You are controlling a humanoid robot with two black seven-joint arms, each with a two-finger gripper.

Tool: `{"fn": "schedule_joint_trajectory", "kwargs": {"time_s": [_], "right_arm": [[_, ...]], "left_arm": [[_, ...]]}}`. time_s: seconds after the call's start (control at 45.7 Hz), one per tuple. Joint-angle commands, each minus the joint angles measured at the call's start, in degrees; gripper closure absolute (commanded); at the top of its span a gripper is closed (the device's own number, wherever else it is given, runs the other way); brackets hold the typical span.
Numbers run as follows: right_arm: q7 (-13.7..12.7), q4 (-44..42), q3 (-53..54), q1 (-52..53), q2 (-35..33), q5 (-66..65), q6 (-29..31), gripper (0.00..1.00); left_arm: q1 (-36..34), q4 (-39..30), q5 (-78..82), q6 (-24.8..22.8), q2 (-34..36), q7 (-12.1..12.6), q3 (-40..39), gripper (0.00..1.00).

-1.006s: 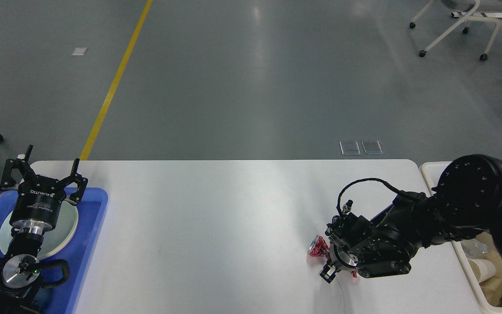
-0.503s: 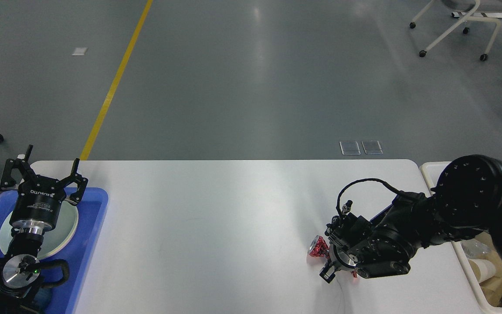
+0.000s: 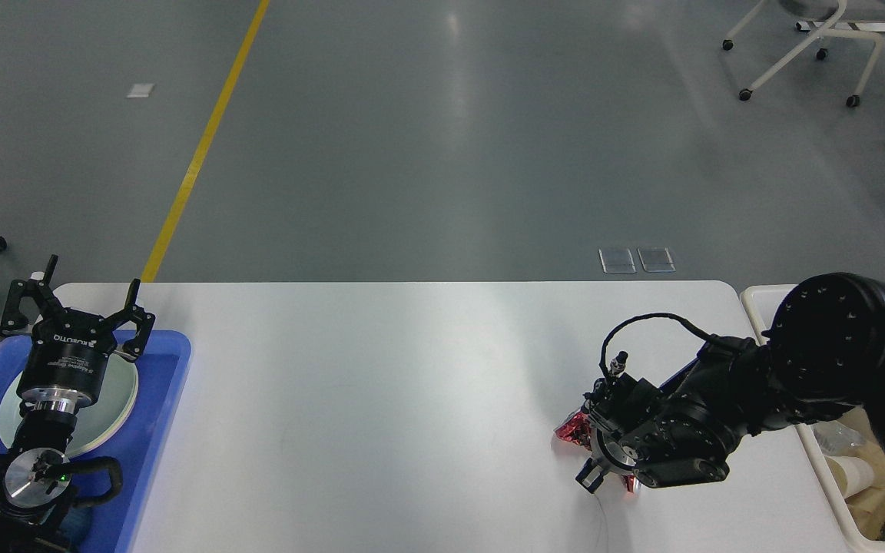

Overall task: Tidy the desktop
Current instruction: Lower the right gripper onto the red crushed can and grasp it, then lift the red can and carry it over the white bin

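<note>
While the left tool (image 3: 77, 307) hangs above the far end of a blue tray (image 3: 170, 392), its two fingers are spread wide and hold nothing. Under it, inside the tray, lies a pale round plate (image 3: 116, 399), partly covered by the arm. The tray sits at the left end of the counter (image 3: 381, 399), which is the wide white surface with rounded corners that fills the lower half of the view.

On the right side, the right arm reaches in low over the counter, and the right tool (image 3: 592, 472) points down toward the near edge. A crushed shiny red can (image 3: 573, 432) shows on both sides of the tool, one part to its left and a smaller red part just below the wrist. The tool is dark and seen from behind, so I cannot tell whether its fingers are closed on the can or only touching it. Beside the right end of the counter stands a cream bin (image 3: 757, 303) with paper cups (image 3: 853, 476) and other waste inside. Beyond the counter is a gray floor (image 3: 442, 138) with a yellow line (image 3: 200, 150).
</note>
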Motion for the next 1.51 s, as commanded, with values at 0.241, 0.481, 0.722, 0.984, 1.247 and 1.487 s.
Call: {"fn": "schedule_joint_trajectory", "kwargs": {"time_s": [0.241, 0.481, 0.722, 0.984, 1.247, 1.487], "right_arm": [[0.7, 0.7, -0.1, 4.5, -2.1, 11.2, 0.8, 1.00], [0.8, 2.9, -0.1, 12.4, -6.9, 22.7, 7.9, 1.00], [0.8, 9.1, -0.7, 26.6, -12.2, 41.0, 20.3, 1.00], [0.9, 14.4, -6.7, 42.4, -16.6, 56.9, 31.7, 1.00], [0.9, 26.5, -11.8, 58.3, -20.7, 57.3, 30.7, 1.00], [3.4, 28.5, -15.5, 60.8, -21.0, 57.3, 26.6, 1.00]], "left_arm": [[0.0, 0.0, 0.0, 0.0, 0.0, 0.0, 0.0, 0.03], [0.0, 0.0, 0.0, 0.0, 0.0, 0.0, 0.0, 0.03], [0.0, 0.0, 0.0, 0.0, 0.0, 0.0, 0.0, 0.03], [0.0, 0.0, 0.0, 0.0, 0.0, 0.0, 0.0, 0.03], [0.0, 0.0, 0.0, 0.0, 0.0, 0.0, 0.0, 0.03], [0.0, 0.0, 0.0, 0.0, 0.0, 0.0, 0.0, 0.03]]}}
